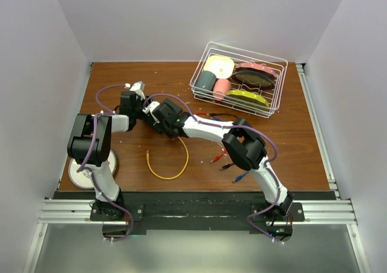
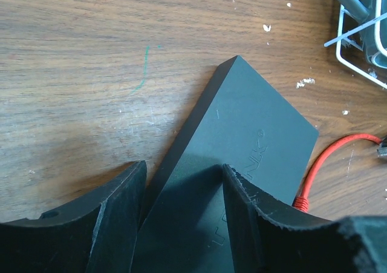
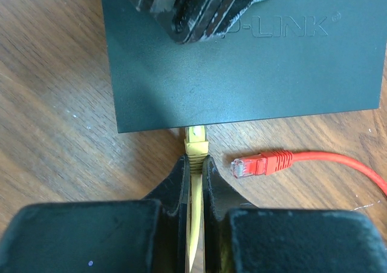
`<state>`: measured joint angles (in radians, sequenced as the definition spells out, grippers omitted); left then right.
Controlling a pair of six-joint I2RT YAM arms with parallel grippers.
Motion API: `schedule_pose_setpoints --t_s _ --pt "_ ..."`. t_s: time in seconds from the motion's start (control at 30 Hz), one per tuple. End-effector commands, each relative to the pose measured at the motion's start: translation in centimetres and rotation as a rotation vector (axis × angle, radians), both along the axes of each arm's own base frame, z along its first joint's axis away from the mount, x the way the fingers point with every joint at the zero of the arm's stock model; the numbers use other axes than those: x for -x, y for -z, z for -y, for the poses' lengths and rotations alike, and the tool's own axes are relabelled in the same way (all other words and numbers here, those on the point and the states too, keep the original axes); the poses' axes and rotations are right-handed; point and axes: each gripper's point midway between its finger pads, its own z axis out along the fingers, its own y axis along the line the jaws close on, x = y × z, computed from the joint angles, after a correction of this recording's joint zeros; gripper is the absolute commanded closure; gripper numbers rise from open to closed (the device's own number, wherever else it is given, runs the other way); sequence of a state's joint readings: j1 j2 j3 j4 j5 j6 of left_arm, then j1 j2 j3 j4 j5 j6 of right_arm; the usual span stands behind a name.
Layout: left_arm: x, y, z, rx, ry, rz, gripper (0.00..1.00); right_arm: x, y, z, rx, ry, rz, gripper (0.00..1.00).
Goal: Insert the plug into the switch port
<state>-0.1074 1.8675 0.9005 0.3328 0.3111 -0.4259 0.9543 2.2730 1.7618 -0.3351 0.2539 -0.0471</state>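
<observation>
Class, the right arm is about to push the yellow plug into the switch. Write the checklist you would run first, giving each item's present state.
1. Right jaws shut on the yellow plug: ok.
2. Plug tip at the edge of the switch: ok.
3. Tip lined up with a port: cannot tell, the ports are hidden.
4. Left jaws pinning the switch: cannot tell; they stand apart over its top and edge.
5. Red plug out of the path: ok, it lies apart to one side.

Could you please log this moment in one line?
left end effector: open over switch; right end effector: shut on plug; plug: tip at switch edge
</observation>
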Motion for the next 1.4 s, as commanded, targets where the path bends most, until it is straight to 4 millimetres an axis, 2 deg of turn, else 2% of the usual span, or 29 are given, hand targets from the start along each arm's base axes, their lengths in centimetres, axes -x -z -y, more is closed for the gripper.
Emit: schedule_pose_setpoints --t_s 0.0,0.27,0.5,0.7,0.77,0.8,0.87,0.93,0.97,1.03,1.07,1.13,1.17,1.23,1.3,1.37 --pt "10.9 4.9 6.3 0.125 0.216 -0.383 0.44 -4.8 -10.8 -9.1 -0.436 -0.041 0.272 1.0" --pt "11.4 5.3 6.5 0.119 0.229 -0.395 0.45 -5.3 -12.4 -10.2 -0.463 -0.068 0.291 1.0" --pt "11.3 5.2 6.3 0.105 0.226 -0.391 0.45 -4.7 -11.6 -10.2 -0.453 -0.098 0.27 1.0" --pt "9.5 4.5 4.7 0.047 0.153 -0.358 0.41 -2.6 -10.6 -9.5 -0.461 -0.144 0.215 1.0" --pt "8.8 4.0 4.1 0.052 0.129 -0.342 0.36 -1.7 -9.4 -9.0 -0.464 -0.15 0.179 1.0" --pt "8.4 3.6 3.6 0.054 0.11 -0.332 0.32 -1.4 -9.4 -8.9 -0.468 -0.155 0.17 1.0" --pt "7.7 3.3 2.8 0.03 0.075 -0.323 0.21 -0.7 -8.2 -8.5 -0.462 -0.158 0.133 0.95" --pt "6.9 2.9 2.0 -0.004 0.037 -0.309 0.13 -0.1 -8.0 -8.2 -0.464 -0.168 0.119 0.89" --pt "6.8 2.7 1.7 -0.014 0.027 -0.321 0.11 0.2 -7.3 -7.9 -0.451 -0.169 0.108 0.85" --pt "6.1 2.2 1.3 -0.03 0.007 -0.306 0.06 0.7 -7.3 -7.6 -0.46 -0.164 0.093 0.8" --pt "6.0 2.0 1.2 -0.034 -0.001 -0.307 0.05 1.0 -6.7 -7.2 -0.456 -0.153 0.075 0.75" --pt "5.5 1.6 0.9 -0.041 -0.02 -0.296 0.03 1.3 -7.0 -6.9 -0.461 -0.151 0.072 0.71" --pt "5.3 1.4 0.8 -0.04 -0.026 -0.293 0.03 1.7 -6.4 -6.6 -0.456 -0.148 0.06 0.68" --pt "4.8 0.8 0.4 -0.039 -0.044 -0.282 0.02 2.2 -6.8 -6.4 -0.464 -0.157 0.052 0.64" --pt "4.4 0.1 0.0 -0.035 -0.061 -0.268 0.02 2.5 -6.2 -6.0 -0.458 -0.147 0.034 0.6" --pt "4.1 -0.6 -0.3 -0.028 -0.084 -0.255 0.02 3.2 -5.9 -6.0 -0.464 -0.162 0.005 0.59"
